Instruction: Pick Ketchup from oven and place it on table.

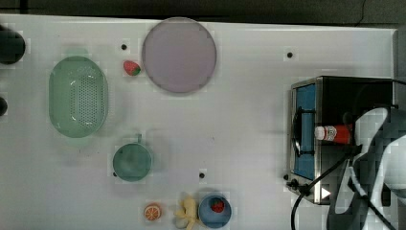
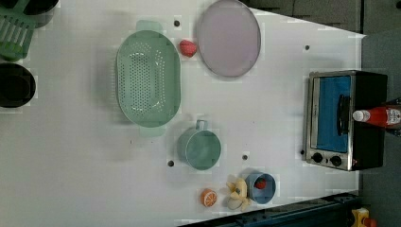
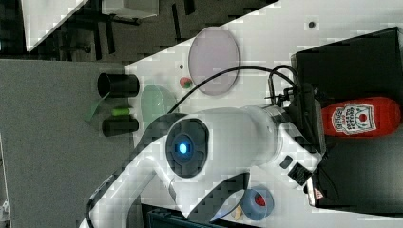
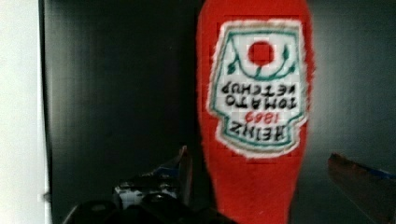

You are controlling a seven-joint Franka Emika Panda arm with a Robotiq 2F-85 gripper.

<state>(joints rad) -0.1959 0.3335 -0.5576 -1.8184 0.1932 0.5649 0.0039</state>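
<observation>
The Ketchup (image 1: pixel 333 133) is a red bottle with a white cap, and it lies on its side on the black top of the oven (image 1: pixel 306 96). Its cap points toward the oven's glass-door side. The bottle's white-and-red label faces up in the wrist view, on the Ketchup (image 4: pixel 254 93). My gripper (image 4: pixel 271 186) is open, one finger on each side of the bottle's narrow end, neither clamped on it. In the right view the arm's hand sits just beside the Ketchup (image 3: pixel 361 118). The oven (image 2: pixel 331 118) stands on the white table (image 1: pixel 239 120), door shut.
On the table are a lilac plate (image 1: pixel 179 54), a green colander (image 1: pixel 78 96), a teal cup (image 1: pixel 132 162), a strawberry (image 1: pixel 131 67), an orange slice (image 1: pixel 152 211) and a blue bowl (image 1: pixel 215 211). A black cable (image 1: pixel 311 184) crosses the oven's top. Bare tabletop lies between the cup and the oven.
</observation>
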